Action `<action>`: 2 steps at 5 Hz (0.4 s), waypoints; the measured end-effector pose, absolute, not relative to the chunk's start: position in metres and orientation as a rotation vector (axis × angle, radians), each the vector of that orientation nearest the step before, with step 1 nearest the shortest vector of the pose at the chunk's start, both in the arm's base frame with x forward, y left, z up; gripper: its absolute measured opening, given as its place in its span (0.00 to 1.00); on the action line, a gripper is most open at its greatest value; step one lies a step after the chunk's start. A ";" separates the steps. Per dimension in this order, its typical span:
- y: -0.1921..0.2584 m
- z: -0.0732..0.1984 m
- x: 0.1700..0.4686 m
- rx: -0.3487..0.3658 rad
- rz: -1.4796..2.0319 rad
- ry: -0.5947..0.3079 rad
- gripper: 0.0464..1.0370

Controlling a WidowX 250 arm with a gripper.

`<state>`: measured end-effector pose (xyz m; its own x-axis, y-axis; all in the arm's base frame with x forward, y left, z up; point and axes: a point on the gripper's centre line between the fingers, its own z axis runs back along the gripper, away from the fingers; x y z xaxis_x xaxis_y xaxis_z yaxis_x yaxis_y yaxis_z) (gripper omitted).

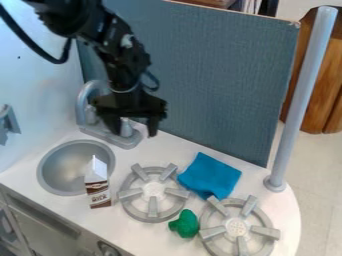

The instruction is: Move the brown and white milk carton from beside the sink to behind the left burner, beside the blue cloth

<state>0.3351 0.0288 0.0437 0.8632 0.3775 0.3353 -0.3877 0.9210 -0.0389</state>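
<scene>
Black arm point(123, 62), bent, slanting from upper left; end effector point(133, 131) above the counter's point(73, 207) back edge, pointing downward, fingers point(153, 128) parted.

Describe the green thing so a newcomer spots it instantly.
On the white counter, find the two gray burners. The green thing, small and lumpy, sits between them, toward the counter's front edge. Nothing else there is green; the cloth behind it is flat and blue.

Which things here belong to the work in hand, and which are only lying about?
In hand, as far as I can judge:
- gripper, holding nothing
- tap, nearest it

Lying about:
- carton
- blue cloth
- green object

Fixtures: sink, burners
</scene>
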 end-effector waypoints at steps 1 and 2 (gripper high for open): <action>0.053 0.034 0.321 0.105 0.465 -0.351 0.96; 0.077 0.028 0.316 0.122 0.521 -0.350 0.96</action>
